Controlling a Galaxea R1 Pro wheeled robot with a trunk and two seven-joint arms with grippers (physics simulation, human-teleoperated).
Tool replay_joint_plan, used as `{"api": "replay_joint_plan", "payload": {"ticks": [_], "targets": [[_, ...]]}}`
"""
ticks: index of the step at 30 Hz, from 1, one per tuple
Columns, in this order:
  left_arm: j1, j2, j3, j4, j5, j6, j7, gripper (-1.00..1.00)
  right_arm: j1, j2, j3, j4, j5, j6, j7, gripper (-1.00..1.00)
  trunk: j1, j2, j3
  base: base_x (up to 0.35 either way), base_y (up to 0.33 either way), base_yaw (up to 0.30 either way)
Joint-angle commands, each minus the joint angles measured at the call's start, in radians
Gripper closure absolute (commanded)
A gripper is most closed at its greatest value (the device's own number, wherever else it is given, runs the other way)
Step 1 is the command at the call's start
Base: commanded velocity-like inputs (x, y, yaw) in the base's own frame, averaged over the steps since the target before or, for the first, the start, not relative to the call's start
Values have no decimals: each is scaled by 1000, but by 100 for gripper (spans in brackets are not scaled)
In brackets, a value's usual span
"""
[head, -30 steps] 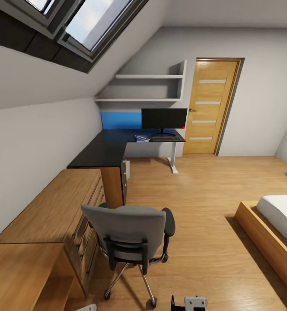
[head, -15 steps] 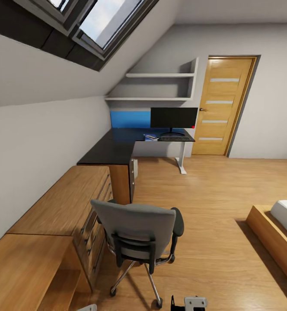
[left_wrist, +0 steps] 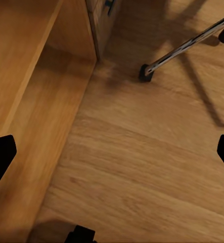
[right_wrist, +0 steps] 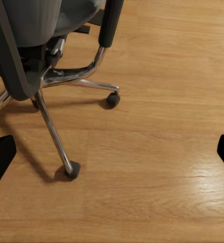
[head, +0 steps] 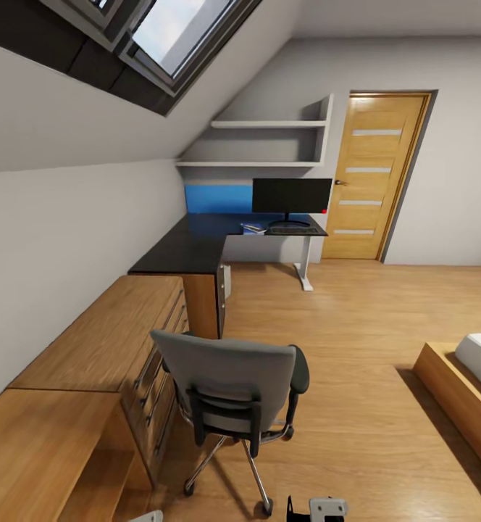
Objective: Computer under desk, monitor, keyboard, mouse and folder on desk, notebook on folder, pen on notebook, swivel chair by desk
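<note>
We are facing the swivel chair [head: 229,388], standing well short of the desk [head: 197,243], which is carrying the monitor [head: 292,196] and keyboard [head: 293,230]. Our left gripper [left_wrist: 112,152] and right gripper [right_wrist: 112,152] are both hanging wide open, holding nothing.

Ahead of me the chair [head: 229,380] is grey with a black frame and chrome legs. The table [head: 190,246] is glossy black, the monitor [head: 292,196] black with a red dot. Dresser [head: 106,341], floor [head: 356,326] and door [head: 374,174] are light wood; the walls [head: 74,239] are pale grey.
</note>
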Motion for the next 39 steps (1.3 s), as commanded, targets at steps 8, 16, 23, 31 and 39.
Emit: {"api": "replay_joint_plan", "payload": {"ticks": [8,16,23,31,39], "targets": [[-1,-2,4,-1,-7,-3,1,-100,-1,0,9,1,-8,-3,-5,-100,31,-57,-26,0,0,0],[-1,-17,-1,-1,-9,-3,2,-100,-1,0,9,1,-6,-3,-5,-100,61,-113,-51,0,0,0],[-1,-23,-2,-1,-9,-3,3,-100,-1,0,9,0,-6,-3,-5,-100,88,-162,-73,0,0,0],[-1,-23,-19,44,-12,-3,6,-100,-1,1,9,1,-6,-3,-5,-100,119,-218,-98,0,0,0],[-1,-22,-20,49,-10,-4,6,-100,-1,0,9,1,-6,-3,-5,-100,150,-274,-123,0,0,0]]}}
